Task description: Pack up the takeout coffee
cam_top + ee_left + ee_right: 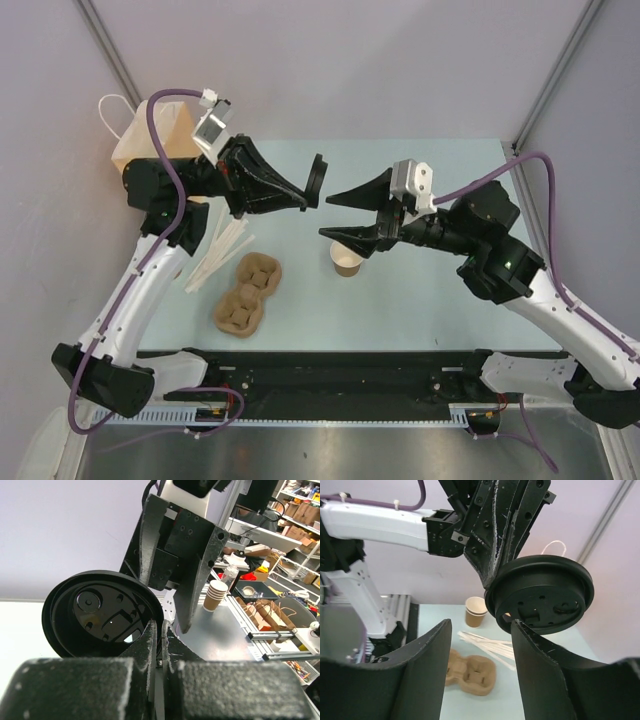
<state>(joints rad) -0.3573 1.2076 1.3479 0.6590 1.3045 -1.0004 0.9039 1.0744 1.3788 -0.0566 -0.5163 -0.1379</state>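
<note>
My left gripper (308,190) is shut on the rim of a round black plastic lid (318,180) and holds it on edge in the air above the table's middle. The lid also shows in the left wrist view (100,612) and the right wrist view (540,597). My right gripper (325,215) is open and empty, its fingertips just right of the lid; the right wrist view shows the lid just beyond its right finger (540,670). A lidless brown paper cup (346,263) stands on the table under the right gripper. No cup with a lid on shows.
A paper bag (150,135) with a handle stands at the back left corner. White sticks (220,250) and a moulded pulp cup carrier (247,292) lie left of centre. Two nested cups (476,611) stand beyond the sticks.
</note>
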